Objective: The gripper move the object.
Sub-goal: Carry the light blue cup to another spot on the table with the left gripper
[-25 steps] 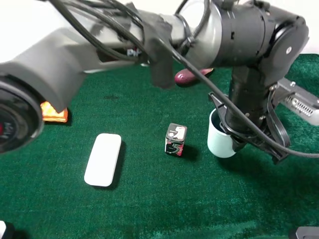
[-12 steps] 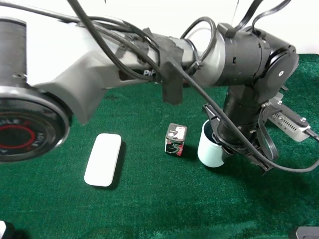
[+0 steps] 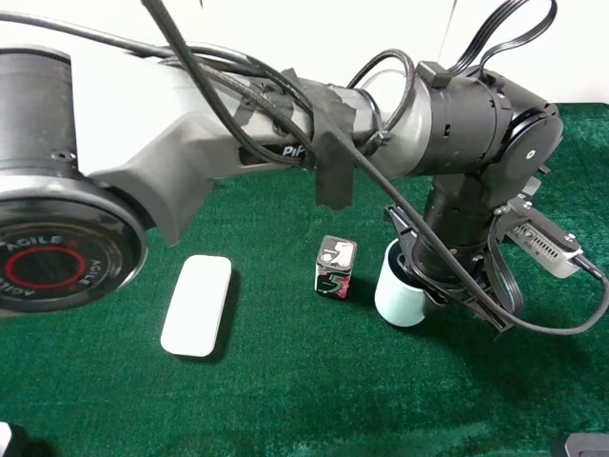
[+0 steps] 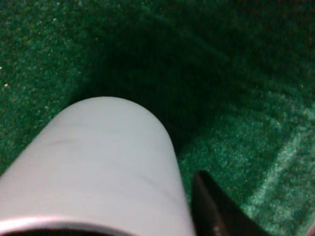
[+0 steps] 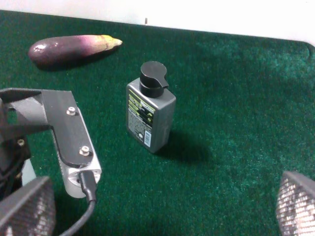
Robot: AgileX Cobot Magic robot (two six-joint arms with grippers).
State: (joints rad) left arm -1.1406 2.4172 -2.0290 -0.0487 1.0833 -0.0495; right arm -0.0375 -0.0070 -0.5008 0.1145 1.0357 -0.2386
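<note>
One green felt cloth [image 3: 285, 400] lay under everything, a white wall [image 5: 197, 12] behind. The cup [image 3: 398, 297] stood upright just beside the box [image 3: 334, 267]. The left gripper [image 3: 430, 274] sat at its rim, and I could not tell its grip. The right gripper [image 5: 162, 206] gaped wide.

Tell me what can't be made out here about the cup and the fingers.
- Exterior high: the arm's wrist and cables cover the left gripper, so its hold on the cup is unclear.
- Left wrist: the cup is blurred, its mouth cut off by the edge; only one finger shows.
- Right wrist: the bottle label is too small to read.
</note>
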